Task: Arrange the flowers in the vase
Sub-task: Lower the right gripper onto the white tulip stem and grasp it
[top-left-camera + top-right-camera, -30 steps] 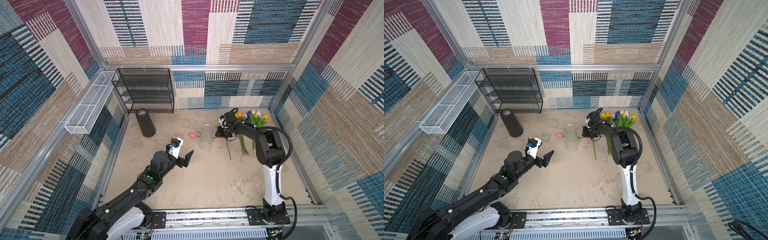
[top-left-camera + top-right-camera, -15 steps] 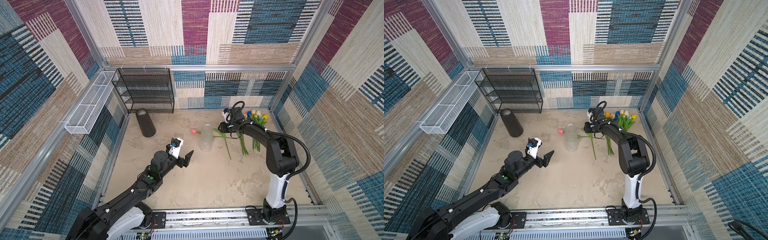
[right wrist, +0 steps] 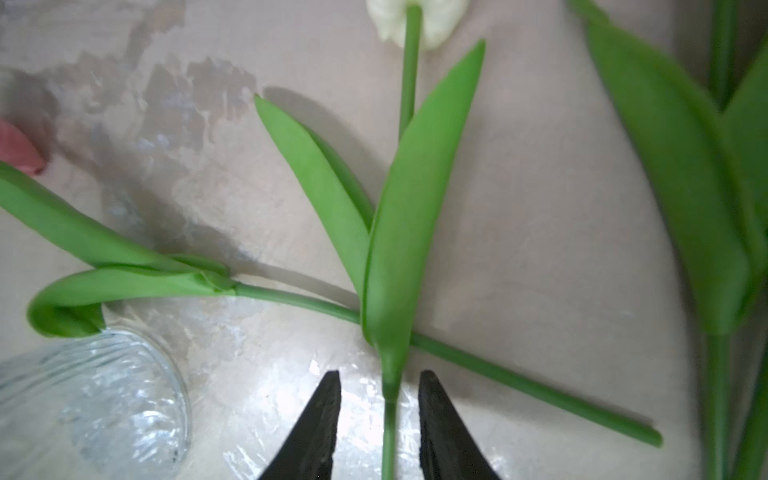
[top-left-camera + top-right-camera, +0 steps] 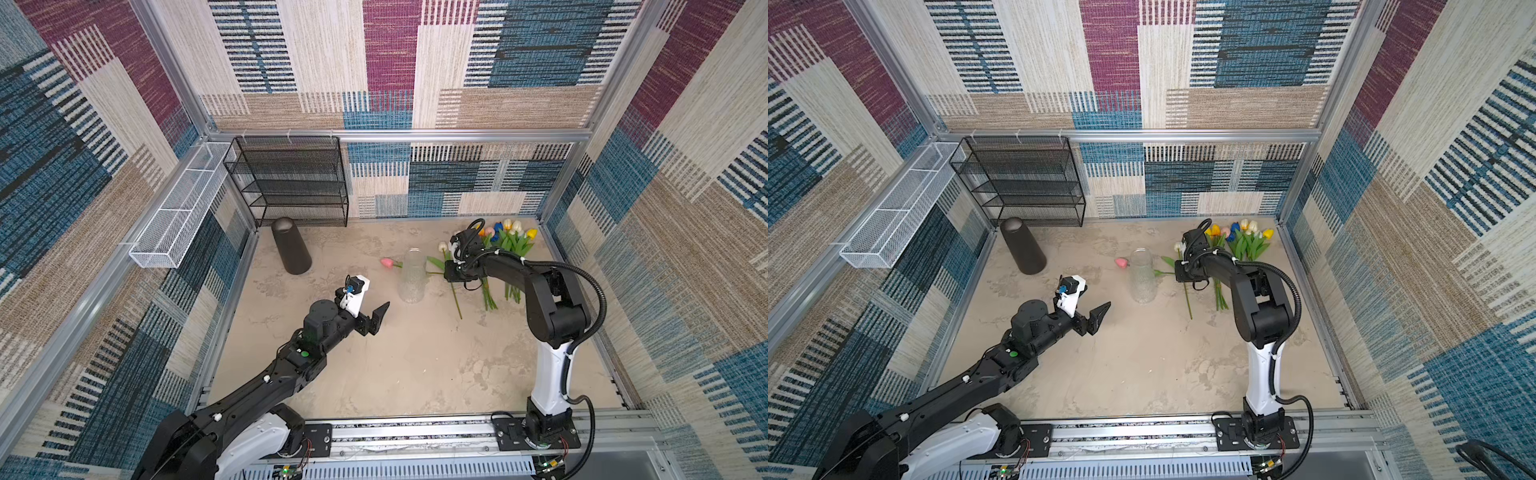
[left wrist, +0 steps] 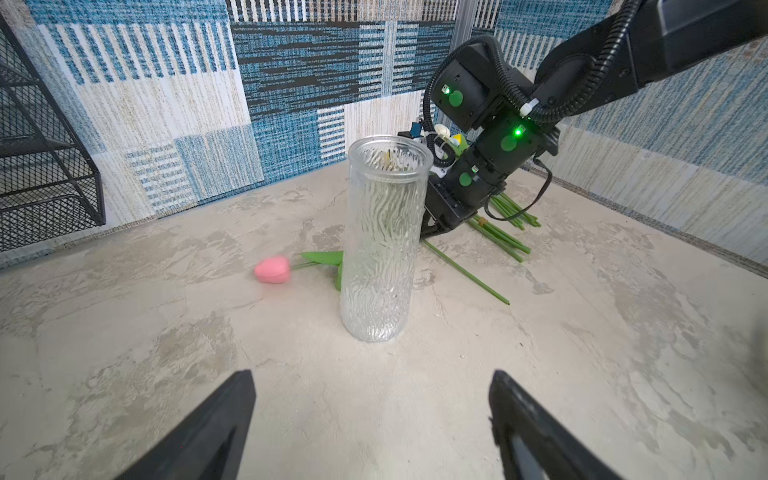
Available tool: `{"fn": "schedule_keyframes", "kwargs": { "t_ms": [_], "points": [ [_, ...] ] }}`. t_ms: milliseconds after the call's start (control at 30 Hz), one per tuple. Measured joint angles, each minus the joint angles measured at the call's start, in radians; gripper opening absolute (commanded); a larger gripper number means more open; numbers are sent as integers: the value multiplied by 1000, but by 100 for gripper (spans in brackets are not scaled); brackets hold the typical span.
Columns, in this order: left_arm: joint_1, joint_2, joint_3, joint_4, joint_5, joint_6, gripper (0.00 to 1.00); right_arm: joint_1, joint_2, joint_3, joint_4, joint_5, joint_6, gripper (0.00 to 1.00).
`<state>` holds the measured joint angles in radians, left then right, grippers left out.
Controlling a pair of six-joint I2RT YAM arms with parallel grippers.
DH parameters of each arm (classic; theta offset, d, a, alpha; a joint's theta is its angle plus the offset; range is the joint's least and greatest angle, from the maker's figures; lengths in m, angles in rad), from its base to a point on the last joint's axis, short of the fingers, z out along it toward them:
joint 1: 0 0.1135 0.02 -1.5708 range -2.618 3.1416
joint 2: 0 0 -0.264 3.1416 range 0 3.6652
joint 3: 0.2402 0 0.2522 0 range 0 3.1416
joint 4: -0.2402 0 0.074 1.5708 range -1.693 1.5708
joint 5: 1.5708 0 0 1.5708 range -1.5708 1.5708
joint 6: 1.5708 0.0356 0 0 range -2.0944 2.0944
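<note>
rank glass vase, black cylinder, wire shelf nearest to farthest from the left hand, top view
From the left hand:
1. glass vase, just ahead, to the right
2. black cylinder, back left
3. wire shelf, against the back wall

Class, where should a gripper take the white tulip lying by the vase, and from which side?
Grip the white tulip on the bare stem below its leaves, from above, jaws straddling it: it lies flat, and the leaves widen it higher up.

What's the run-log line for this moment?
left gripper: open, empty, facing vase | right gripper: open, straddling white tulip stem | vase: upright, empty | pink tulip: lying beside vase
</note>
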<state>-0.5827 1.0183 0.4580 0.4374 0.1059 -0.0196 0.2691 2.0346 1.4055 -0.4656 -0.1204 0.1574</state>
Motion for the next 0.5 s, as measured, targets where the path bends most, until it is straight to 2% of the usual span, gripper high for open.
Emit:
{"fn": "schedule_keyframes", "kwargs": {
  "t_ms": [100, 267, 433, 500],
  "points": [
    [0, 2, 10, 0, 10, 0, 91, 0, 0, -23, 14, 6, 3, 29],
    [0, 2, 10, 0, 75, 0, 91, 2, 20, -25, 77, 26, 3, 9],
    [0, -27, 10, 0, 196, 5, 96, 3, -6, -43, 77, 35, 16, 0],
    [-2, -44, 10, 1, 246, 15, 98, 3, -38, -45, 58, 34, 18, 0]
  ]
}}
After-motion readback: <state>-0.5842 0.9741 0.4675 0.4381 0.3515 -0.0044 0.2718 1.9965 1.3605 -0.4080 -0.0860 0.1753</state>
